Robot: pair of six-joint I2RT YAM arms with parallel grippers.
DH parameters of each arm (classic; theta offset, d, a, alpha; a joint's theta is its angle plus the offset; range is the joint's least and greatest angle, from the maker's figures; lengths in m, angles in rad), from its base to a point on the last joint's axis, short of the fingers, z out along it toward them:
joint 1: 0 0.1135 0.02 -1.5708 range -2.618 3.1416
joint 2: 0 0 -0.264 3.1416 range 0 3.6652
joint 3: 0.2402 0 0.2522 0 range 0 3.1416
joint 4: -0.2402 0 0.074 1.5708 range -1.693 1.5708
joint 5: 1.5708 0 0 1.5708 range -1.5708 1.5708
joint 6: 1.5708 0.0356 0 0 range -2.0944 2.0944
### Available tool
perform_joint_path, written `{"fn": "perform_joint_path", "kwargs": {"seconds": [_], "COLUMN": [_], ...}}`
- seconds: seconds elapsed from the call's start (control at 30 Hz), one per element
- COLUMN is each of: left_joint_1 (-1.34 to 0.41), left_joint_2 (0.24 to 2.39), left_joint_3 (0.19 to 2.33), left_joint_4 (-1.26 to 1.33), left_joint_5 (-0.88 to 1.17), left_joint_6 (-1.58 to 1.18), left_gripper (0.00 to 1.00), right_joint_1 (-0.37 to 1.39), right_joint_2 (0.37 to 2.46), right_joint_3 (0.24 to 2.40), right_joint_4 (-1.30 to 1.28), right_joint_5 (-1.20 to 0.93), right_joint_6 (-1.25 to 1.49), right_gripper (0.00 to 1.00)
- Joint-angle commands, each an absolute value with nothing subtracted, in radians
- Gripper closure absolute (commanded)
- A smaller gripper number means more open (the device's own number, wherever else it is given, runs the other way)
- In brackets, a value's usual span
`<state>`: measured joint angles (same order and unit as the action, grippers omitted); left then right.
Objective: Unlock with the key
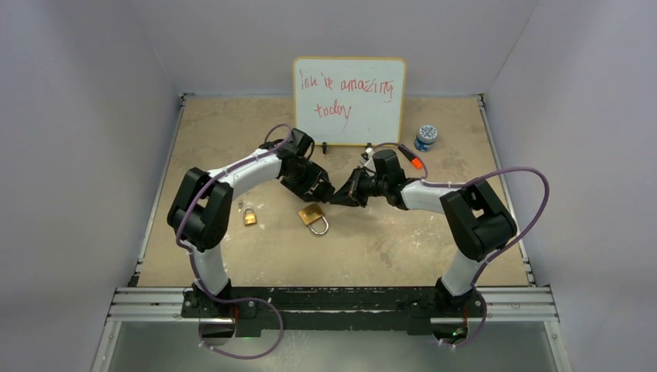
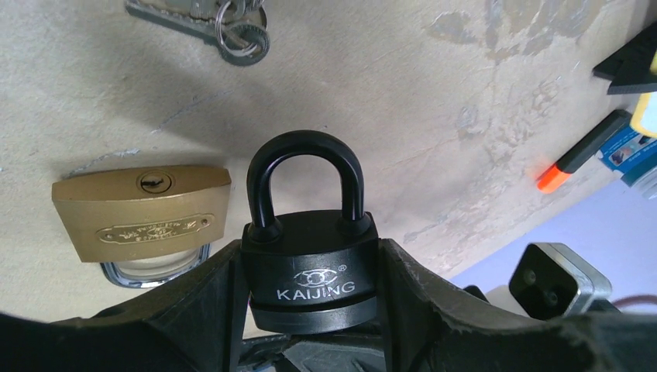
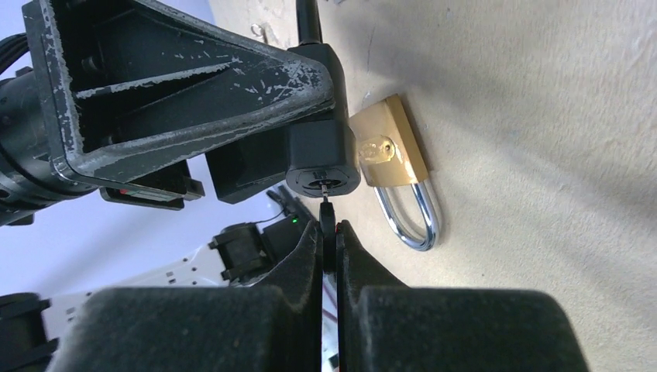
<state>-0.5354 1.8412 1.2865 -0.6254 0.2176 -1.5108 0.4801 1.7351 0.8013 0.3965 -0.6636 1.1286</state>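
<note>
Right jaws pinch key [image 3: 328,231], seemingly touching black padlock [image 3: 321,159]

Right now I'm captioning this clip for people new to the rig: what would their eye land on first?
The two arms meeting in the middle: the left gripper clamps a black padlock, and the right gripper pinches a key with its tip at the lock's keyhole. Next, a brass padlock lies on the table just in front of them, and a whiteboard with red handwriting stands at the back.
</note>
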Motion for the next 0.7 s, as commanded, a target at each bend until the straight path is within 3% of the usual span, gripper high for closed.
{"fn": "perform_joint_path", "kwargs": {"seconds": [0.0,0.43,0.67], "left_joint_1": [-0.577,-0.582,-0.584], "left_joint_2": [1.734,1.645,1.603], "left_joint_3": [1.334,1.295,1.255], "left_joint_4": [-0.624,-0.591,-0.573], "left_joint_5": [0.360,0.380,0.344], "left_joint_6": [-1.518,-1.527,-1.543], "left_gripper": [0.99,0.99,0.99], "right_joint_1": [0.484,0.484,0.466], "right_joint_2": [1.754,1.731,1.766], "right_joint_3": [0.915,0.965,0.960], "right_joint_4": [0.241,0.336,0.541], "right_joint_5": [-0.439,-0.350,-0.538], "right_joint_6": [1.005,0.691,1.146], "right_gripper": [1.00,1.00,1.00]}}
